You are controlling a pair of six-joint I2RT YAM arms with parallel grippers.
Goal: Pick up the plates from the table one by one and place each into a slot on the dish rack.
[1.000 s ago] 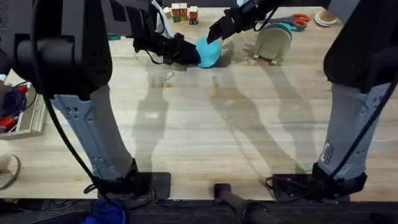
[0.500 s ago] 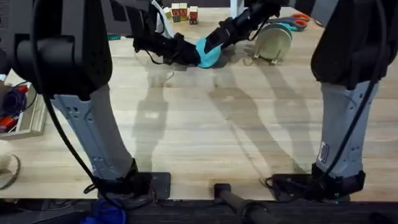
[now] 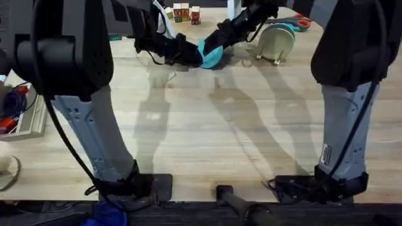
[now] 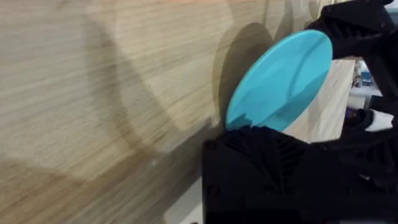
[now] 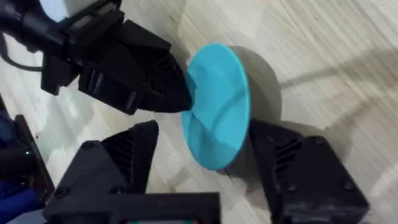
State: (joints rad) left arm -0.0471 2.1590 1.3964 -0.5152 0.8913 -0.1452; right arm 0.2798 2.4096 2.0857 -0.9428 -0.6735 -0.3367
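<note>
A turquoise plate stands tilted on edge on the table at the far middle. My left gripper is shut on its left edge; in the right wrist view that same left gripper pinches the plate. My right gripper is open, one finger on each side of the plate's lower edge. Seen in the overhead view, the right gripper is at the plate's upper right. The dish rack stands to the right with a cream-green plate upright in it.
Small coloured blocks lie at the table's far edge, and orange-handled scissors and a tape roll at the far right. A tray of tools sits off the left edge. The near half of the table is bare wood.
My right gripper has come down from just above the turquoise plate and now straddles it. The left gripper and the plate have stayed in place.
</note>
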